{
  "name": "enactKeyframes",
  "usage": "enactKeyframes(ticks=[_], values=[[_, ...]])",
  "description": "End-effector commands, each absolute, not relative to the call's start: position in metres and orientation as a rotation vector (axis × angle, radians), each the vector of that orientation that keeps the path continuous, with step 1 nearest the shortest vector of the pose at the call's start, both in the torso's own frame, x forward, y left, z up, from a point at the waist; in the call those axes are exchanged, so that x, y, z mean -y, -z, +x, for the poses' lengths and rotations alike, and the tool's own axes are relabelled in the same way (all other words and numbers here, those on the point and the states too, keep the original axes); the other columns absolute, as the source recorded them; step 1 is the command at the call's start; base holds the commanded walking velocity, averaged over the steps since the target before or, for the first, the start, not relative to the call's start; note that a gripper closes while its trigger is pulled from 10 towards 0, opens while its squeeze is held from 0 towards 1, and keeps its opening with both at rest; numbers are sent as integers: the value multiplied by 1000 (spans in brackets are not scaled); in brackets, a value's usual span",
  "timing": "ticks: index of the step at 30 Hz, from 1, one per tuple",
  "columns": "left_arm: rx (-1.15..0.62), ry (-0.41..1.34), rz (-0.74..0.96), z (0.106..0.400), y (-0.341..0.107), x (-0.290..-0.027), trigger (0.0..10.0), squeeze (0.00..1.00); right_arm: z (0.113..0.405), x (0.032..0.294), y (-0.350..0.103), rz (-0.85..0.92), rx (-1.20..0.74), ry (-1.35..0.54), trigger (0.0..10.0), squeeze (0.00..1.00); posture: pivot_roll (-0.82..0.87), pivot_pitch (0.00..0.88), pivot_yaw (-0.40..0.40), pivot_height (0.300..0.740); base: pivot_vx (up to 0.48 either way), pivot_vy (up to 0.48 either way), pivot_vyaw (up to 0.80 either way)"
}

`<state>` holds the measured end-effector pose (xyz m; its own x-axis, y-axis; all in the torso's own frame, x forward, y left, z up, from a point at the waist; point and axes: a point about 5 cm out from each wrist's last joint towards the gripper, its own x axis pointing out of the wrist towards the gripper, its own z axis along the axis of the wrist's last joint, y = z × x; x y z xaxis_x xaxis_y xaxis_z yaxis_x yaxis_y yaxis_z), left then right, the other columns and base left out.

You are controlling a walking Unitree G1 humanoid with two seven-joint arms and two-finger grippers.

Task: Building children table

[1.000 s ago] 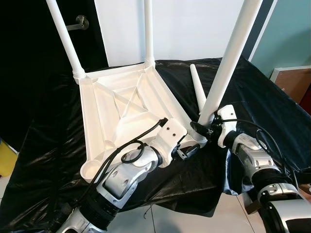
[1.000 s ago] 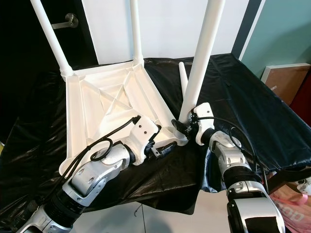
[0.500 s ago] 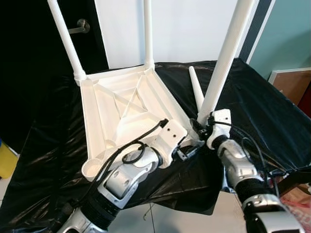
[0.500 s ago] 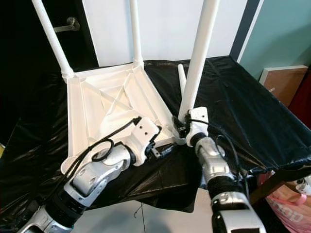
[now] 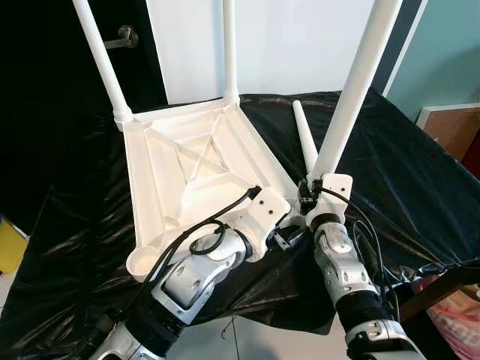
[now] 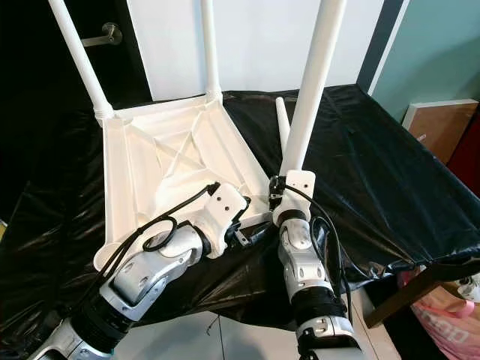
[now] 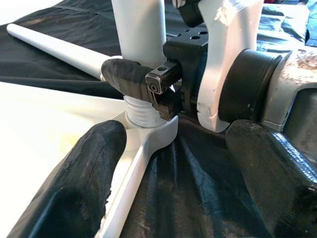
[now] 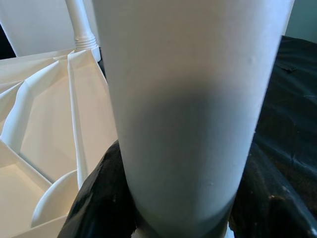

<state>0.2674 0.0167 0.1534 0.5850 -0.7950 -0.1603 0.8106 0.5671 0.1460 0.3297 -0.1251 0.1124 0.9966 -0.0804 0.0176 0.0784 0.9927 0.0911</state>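
At the near edge of the black-draped counter (image 5: 420, 187), the left claw (image 5: 289, 238) is spread apart, one finger (image 7: 89, 163) resting on the near corner of the upturned white tabletop (image 5: 187, 169). Beside it, the right claw (image 5: 306, 196) is clenched around the base of an upright white leg (image 5: 346, 97) at that corner's socket. Farther back, a loose leg (image 5: 304, 135) lies on the counter, and two fitted legs (image 5: 101, 60) stand at the far corners.

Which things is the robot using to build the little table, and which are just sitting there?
Part of the job:
upside-down white tabletop
leg being fitted, held by the right gripper
spare leg lying on the black sheet
left gripper at the corner

Just there:
yellow thing
brown box
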Motion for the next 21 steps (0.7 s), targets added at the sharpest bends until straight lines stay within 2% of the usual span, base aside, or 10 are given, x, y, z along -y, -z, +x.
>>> enactKeyframes(ticks=[1, 11, 12, 14, 15, 21], values=[[-88, 1071, 227, 261, -152, -14, 10000, 0, 324, 132, -94, 133, -72, 136, 10000, 0, -127, 0, 3, 740, 0, 0, 0], [-77, 1070, 226, 262, -154, -13, 10000, 0, 324, 129, -104, 101, -19, 117, 10000, 0, -125, 0, 3, 740, 0, 0, 0], [-75, 1070, 226, 262, -155, -13, 10000, 0, 324, 129, -107, 95, -5, 113, 10000, 498, -124, 0, 2, 740, 0, 0, 0], [-75, 1069, 226, 262, -155, -13, 10000, 0, 323, 128, -109, 90, 5, 110, 10000, 498, -124, 0, 2, 740, 0, 0, 0], [-72, 1069, 227, 262, -156, -13, 10000, 0, 323, 129, -113, 85, 23, 98, 10000, 1000, -124, 0, 2, 740, 0, 0, 0], [-68, 1069, 228, 262, -157, -14, 10000, 0, 321, 141, -120, 71, 65, 29, 10000, 1000, -124, 0, 4, 740, 0, 0, 0]])
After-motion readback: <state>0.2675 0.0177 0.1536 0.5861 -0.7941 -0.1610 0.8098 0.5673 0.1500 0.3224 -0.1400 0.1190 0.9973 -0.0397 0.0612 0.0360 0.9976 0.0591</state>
